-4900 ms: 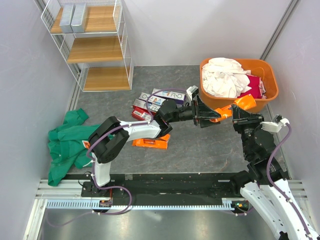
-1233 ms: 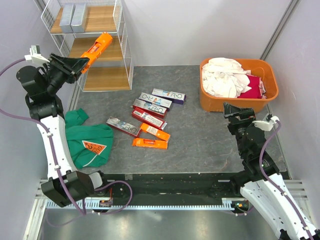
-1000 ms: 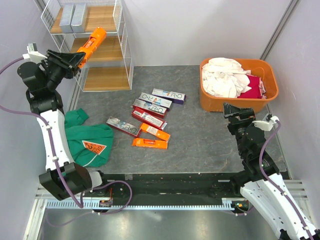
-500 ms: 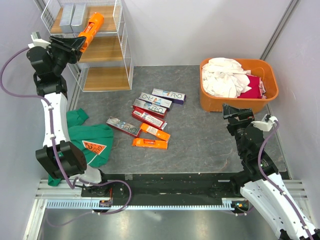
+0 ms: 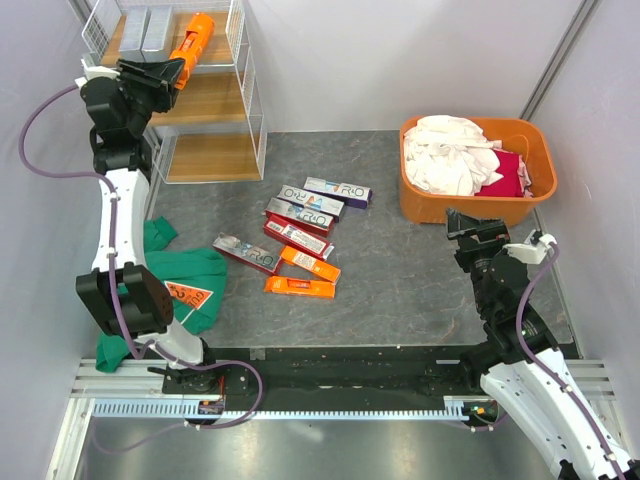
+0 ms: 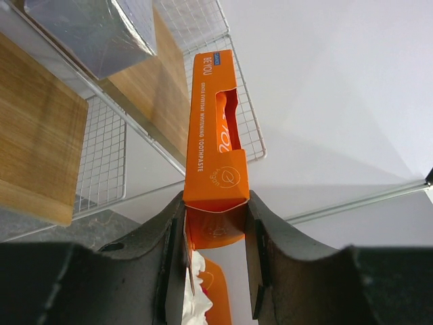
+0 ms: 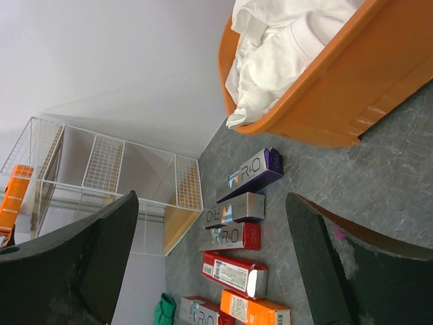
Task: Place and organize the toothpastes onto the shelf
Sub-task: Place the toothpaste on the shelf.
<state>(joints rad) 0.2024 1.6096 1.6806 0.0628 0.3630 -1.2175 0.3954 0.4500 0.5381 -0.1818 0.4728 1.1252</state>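
Jaws of left gripper (image 6: 215, 223) clamp the near end of a slim glossy orange cardboard toothpaste carton (image 6: 213, 128), sticking out at 12 o'clock over the top wood tier of the white wire shelf (image 5: 243, 60); right gripper (image 7: 211, 203) splayed, empty.

Fingers (image 7: 81, 264) spread wide; orange tub (image 7: 379, 88) holding white laundry (image 7: 284, 47) upper right; toothpaste cartons (image 7: 233, 237) on floor (image 7: 379, 203); wire shelf (image 7: 101, 162) left.

Bright orange carton (image 5: 193, 37); silver-grey cartons (image 5: 146, 27); white wire shelf (image 5: 205, 101); orange tub (image 5: 452, 209); green cloth (image 5: 186, 268)

Shelf (image 5: 205, 100) top cropped (upper edge).
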